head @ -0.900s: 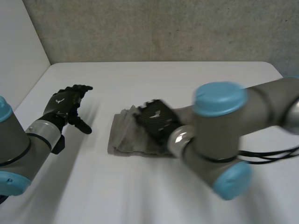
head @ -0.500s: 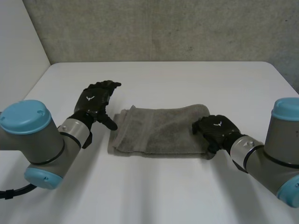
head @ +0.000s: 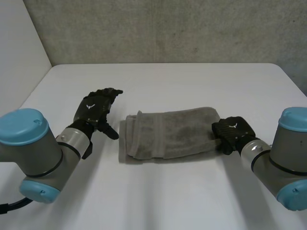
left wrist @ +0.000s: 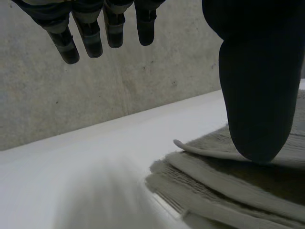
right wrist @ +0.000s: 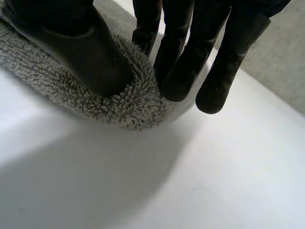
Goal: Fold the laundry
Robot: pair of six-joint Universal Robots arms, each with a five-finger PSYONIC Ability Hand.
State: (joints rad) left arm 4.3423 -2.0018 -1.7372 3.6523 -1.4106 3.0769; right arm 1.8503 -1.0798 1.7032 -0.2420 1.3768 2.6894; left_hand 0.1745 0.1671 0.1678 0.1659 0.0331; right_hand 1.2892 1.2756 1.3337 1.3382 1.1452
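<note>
A grey towel [head: 168, 134] lies folded into a long strip across the middle of the white table [head: 168, 81]. My right hand [head: 232, 132] is at the strip's right end and pinches that edge between thumb [right wrist: 76, 45] and curled fingers [right wrist: 178, 62]; the towel [right wrist: 121, 102] bulges between them. My left hand [head: 96, 108] hovers just left of the strip, open, with straight fingers [left wrist: 86, 33]. Its thumb [left wrist: 252, 86] points down over the layered left end of the towel [left wrist: 228, 191]; I cannot tell whether it touches.
A grey concrete wall [head: 163, 28] runs behind the table's far edge. A white panel [head: 19, 52] stands at the far left. Bare tabletop lies in front of the towel and behind it.
The right arm swung back from over the towel, and its hand took the right end. The towel has slid a little to the right with that hand. The left hand moved closer.
</note>
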